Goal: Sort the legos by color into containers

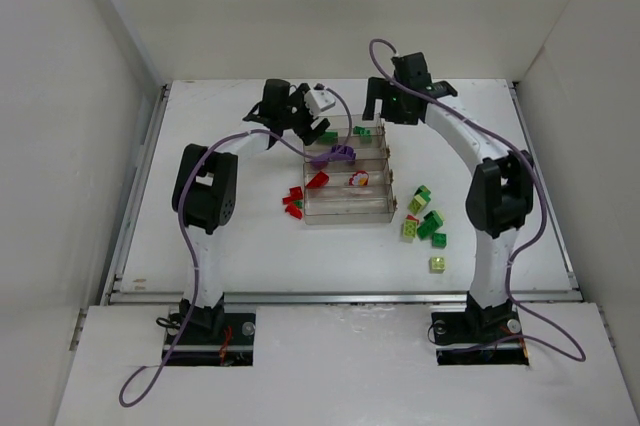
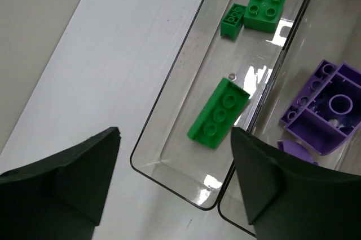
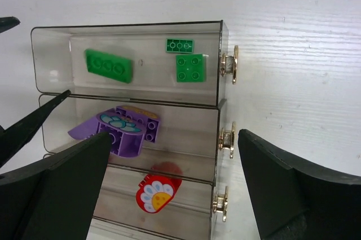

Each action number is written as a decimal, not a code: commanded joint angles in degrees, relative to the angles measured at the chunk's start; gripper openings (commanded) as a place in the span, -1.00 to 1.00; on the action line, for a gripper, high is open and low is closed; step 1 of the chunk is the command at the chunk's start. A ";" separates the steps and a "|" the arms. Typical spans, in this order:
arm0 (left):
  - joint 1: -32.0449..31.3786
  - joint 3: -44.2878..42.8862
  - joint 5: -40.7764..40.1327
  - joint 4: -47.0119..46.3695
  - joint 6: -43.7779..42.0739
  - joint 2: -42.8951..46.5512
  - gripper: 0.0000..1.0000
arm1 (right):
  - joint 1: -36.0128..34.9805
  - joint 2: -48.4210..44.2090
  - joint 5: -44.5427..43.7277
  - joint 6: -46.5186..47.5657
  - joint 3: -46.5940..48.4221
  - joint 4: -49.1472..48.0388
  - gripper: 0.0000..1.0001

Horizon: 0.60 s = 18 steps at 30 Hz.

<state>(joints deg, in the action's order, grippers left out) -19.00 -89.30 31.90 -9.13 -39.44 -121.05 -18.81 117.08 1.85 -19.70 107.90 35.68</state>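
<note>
Your left hand (image 2: 175,138) and right hand (image 3: 175,136) hung open, empty — green plastic bricks (image 2: 219,114) sat in the clear smoky tray (image 1: 345,217); red bricks (image 1: 293,202) and lime bricks (image 1: 437,264) lay unsorted.

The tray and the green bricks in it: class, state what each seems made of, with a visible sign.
Tray: likely clear, smoky hard plastic, glossy; the table shows through its walls. Green bricks: apparently opaque moulded plastic, smooth sheen, raised studs.
</note>
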 commanded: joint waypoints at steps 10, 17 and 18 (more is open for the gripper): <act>-0.16 -9.66 -10.34 3.74 17.36 10.11 0.71 | 5.01 -18.18 -8.68 -2.09 -12.15 4.90 0.98; 1.68 2.77 -17.66 14.21 19.40 22.86 0.52 | 9.74 -26.27 -4.25 -11.22 -31.93 3.36 0.98; 1.69 4.90 -18.36 14.83 19.40 25.75 0.52 | 10.45 -27.24 -3.35 -12.36 -36.22 1.86 0.98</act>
<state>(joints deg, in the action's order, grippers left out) -18.48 -89.78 17.65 0.30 -22.72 -102.91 -10.92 91.33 -4.21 -26.37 79.11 38.35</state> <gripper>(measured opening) 0.766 0.992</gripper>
